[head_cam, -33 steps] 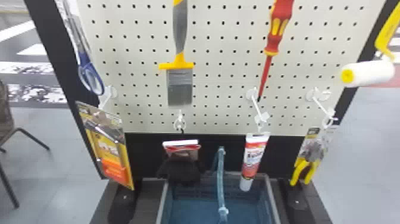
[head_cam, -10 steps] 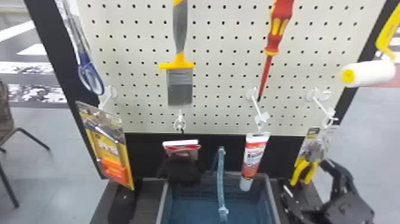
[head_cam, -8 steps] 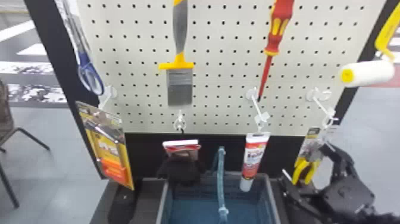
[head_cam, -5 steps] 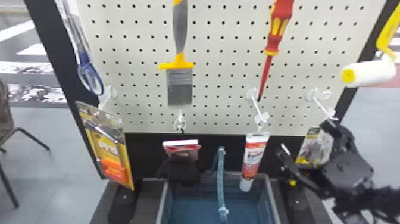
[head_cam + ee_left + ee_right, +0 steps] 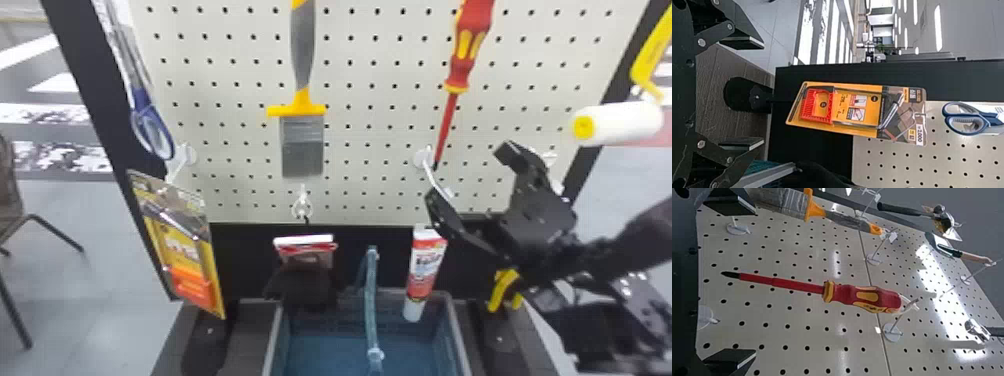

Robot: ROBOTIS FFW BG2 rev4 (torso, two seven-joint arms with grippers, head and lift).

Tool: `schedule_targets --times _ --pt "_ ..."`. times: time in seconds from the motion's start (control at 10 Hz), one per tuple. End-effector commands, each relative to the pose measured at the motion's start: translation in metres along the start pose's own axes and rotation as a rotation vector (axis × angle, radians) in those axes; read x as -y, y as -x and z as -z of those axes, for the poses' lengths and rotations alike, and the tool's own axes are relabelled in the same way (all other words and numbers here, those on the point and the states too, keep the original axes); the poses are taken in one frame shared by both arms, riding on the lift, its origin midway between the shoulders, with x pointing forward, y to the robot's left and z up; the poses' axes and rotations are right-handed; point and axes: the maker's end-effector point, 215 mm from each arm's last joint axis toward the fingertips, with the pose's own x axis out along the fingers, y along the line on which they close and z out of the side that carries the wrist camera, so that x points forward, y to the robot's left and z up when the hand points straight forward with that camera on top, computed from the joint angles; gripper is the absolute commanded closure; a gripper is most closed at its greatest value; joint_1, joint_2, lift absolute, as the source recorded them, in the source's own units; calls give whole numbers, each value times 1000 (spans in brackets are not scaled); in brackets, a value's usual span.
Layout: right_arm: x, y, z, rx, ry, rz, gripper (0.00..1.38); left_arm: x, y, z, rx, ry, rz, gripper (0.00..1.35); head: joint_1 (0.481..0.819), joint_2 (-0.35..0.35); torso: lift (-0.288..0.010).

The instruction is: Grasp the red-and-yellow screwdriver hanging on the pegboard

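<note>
Head view: right claw [image 5: 470, 176] parted, red-and-yellow screwdriver [image 5: 466, 50] on pegboard [image 5: 370, 135]

The red-and-yellow screwdriver hangs on the pegboard, handle uppermost and dark tip down, to the right of a gray-and-yellow paintbrush [image 5: 302, 145] and to the left of a white paint roller [image 5: 620, 121]. The right claw, its two black fingers wide apart, stands low and to the right of the screwdriver's shaft, on the near side of the board. One finger crosses in front of the hook that bears a red-and-white tube [image 5: 425, 270]; whether they touch cannot be told. Yellow-handled pliers [image 5: 501, 290] are partly hidden behind the right arm [image 5: 610, 247]. In the right wrist view, the screwdriver appears between the parted fingers, beyond them and clear of both.

At left, in the left wrist view, the left claw [image 5: 763, 94] also has its fingers apart, with a packaged saw [image 5: 858, 111] farther off and blue-handled scissors [image 5: 965, 119] near it. A blue bin [image 5: 274, 340] with a gray rim sits at the foot of the board.
</note>
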Motion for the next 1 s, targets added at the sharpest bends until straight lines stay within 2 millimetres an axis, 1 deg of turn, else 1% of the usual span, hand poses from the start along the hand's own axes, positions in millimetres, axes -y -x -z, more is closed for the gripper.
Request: schedule_targets --times 0.0,0.3,0.6,0.7,0.9 --pt "-3 -16 -12 35 -3 -27 35 1 -1 1 0 0 4 410 549 0 -100" --pt "3 -39 -54 120 27 -39 36 4 -3 2 -5 -2 9 410 549 0 -100" --pt "4 -57 -89 189 43 -70 36 10 -7 0 -2 -2 21 410 549 0 -100" --pt "6 -60 -98 204 55 -73 36 12 -8 0 -1 0 23 410 549 0 -100" --pt "13 -68 -108 222 69 -69 33 12 -9 0 -2 -2 25 410 549 0 -100"
